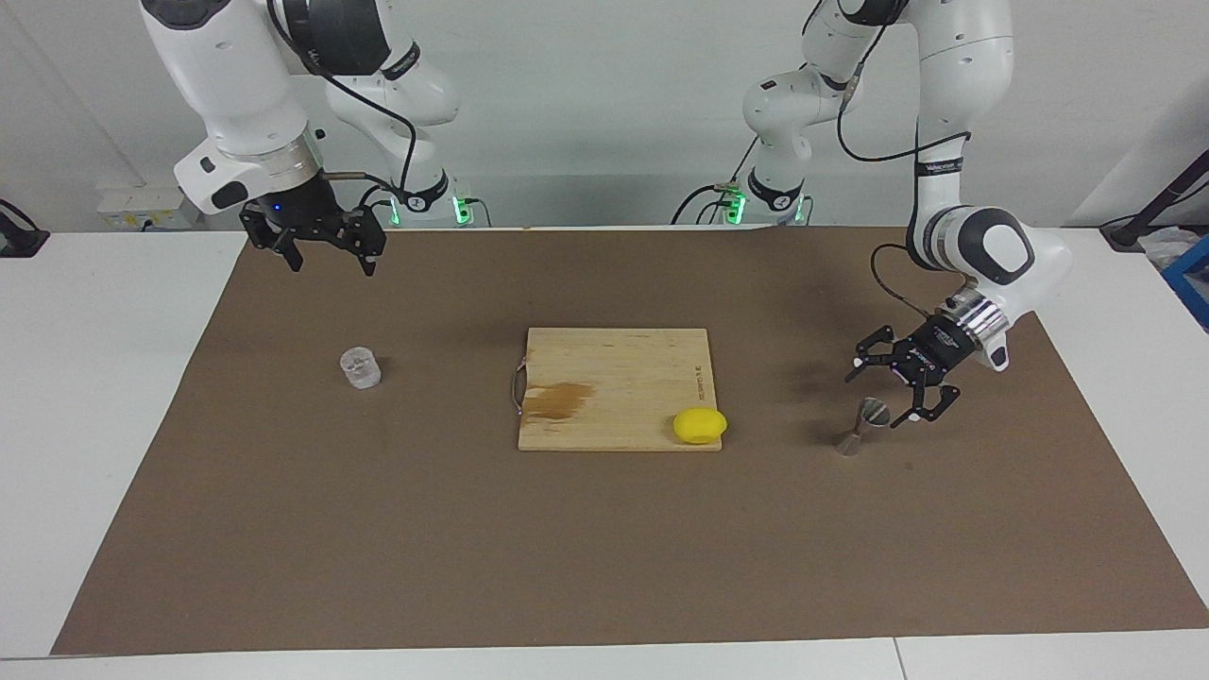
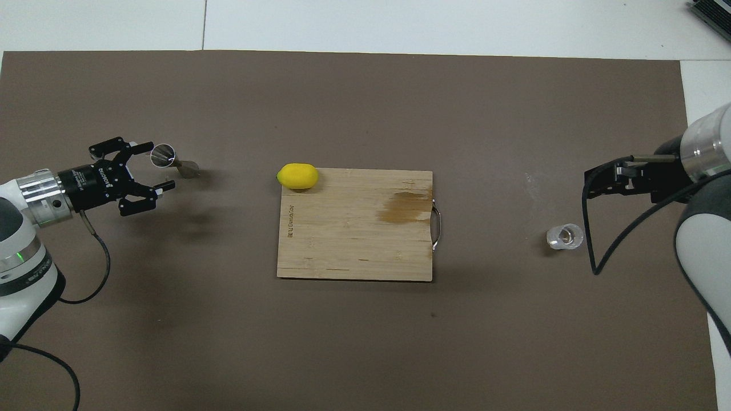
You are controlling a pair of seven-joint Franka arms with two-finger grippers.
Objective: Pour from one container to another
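The clear squat cup [image 1: 360, 368] stands on the brown mat toward the right arm's end; it also shows in the overhead view [image 2: 565, 236]. My right gripper [image 1: 331, 263] [image 2: 594, 182] hangs open and empty in the air, over the mat farther from the robots than the cup. The grey metal jigger [image 1: 861, 428] stands on the mat toward the left arm's end [image 2: 171, 162]. My left gripper [image 1: 885, 397] is low and tilted, open, with its fingers on either side of the jigger's upper cone [image 2: 157, 166], not closed on it.
A wooden cutting board [image 1: 614, 378] with a dark stain and a metal handle lies mid-table [image 2: 354, 240]. A yellow lemon [image 1: 700, 425] sits on its corner toward the jigger [image 2: 297, 176]. The brown mat [image 1: 378, 529] covers most of the white table.
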